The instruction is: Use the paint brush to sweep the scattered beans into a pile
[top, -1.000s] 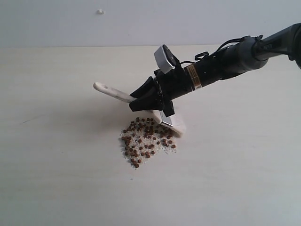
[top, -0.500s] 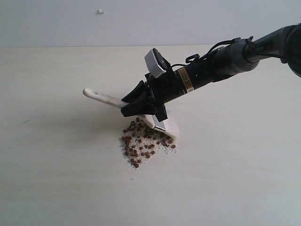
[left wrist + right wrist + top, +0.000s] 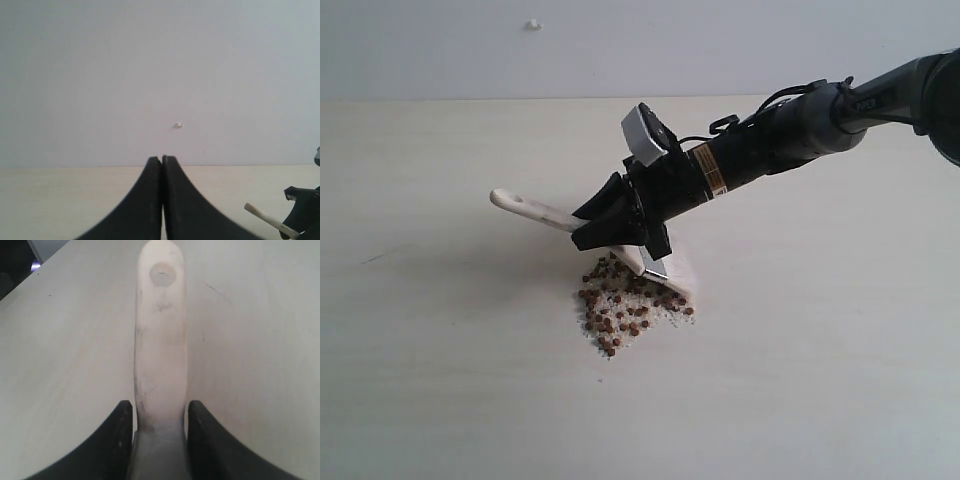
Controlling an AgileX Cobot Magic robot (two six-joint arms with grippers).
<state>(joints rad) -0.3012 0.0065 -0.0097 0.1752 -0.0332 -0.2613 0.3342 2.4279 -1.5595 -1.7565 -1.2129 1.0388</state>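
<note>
Exterior view: right arm slants down leftward, right tool (image 3: 582,228) clamped on paint brush (image 3: 528,207) beside beans (image 3: 620,310).

Soft even daylight, faint shadows, slight graininess; wrist views softly focused.

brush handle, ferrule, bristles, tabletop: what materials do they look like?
The paint brush handle: pale, unfinished-looking wood, faint grain and scuffs, matte. Ferrule: likely metal, a grey band with a dull sheen. Bristles: cream fibre, natural or synthetic unclear. Table: light wood-look surface, matte; laminate or solid, can't tell.
</note>
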